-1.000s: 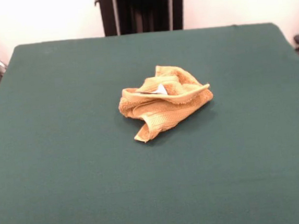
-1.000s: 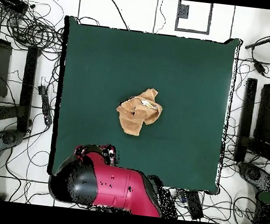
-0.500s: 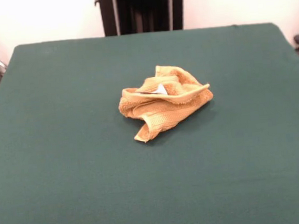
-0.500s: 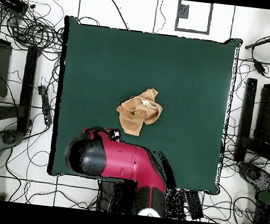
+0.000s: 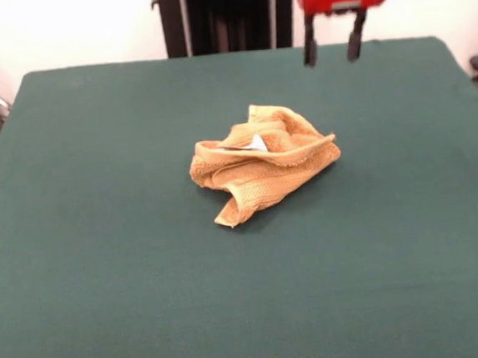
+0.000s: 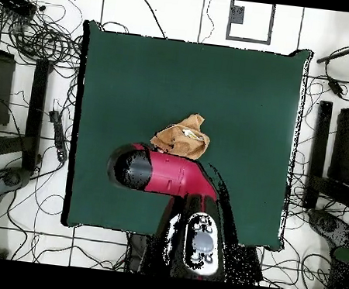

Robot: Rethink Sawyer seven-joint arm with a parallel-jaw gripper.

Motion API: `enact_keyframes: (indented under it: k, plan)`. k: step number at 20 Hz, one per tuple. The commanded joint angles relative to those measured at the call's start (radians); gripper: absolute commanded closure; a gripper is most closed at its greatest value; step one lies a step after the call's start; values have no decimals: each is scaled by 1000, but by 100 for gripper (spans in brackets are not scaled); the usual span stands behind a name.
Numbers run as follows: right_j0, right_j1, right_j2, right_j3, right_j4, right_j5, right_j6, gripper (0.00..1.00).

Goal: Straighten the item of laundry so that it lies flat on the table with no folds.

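Scrunched in a lump near the middle of the green table (image 5: 106,283): the orange towel (image 5: 263,162), white tag (image 5: 258,143) showing on top. Up high, past the towel's far side, touching nothing: the gripper (image 5: 331,49), fingers apart and empty. Could go wrong: grabbing many layers at once, so dragging the whole lump with folds kept.

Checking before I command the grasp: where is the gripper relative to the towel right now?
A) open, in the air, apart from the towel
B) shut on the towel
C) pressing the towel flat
A: the gripper hangs open above the table, apart from the crumpled towel.
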Motion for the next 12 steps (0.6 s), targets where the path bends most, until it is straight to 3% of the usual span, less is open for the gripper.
enact_keyframes:
  k: [1, 12]
  plan:
    - [7, 206, 26, -42, 39, -230, 263, 0]
    - [-52, 165, 64, 71, 61, -269, 241, 0]
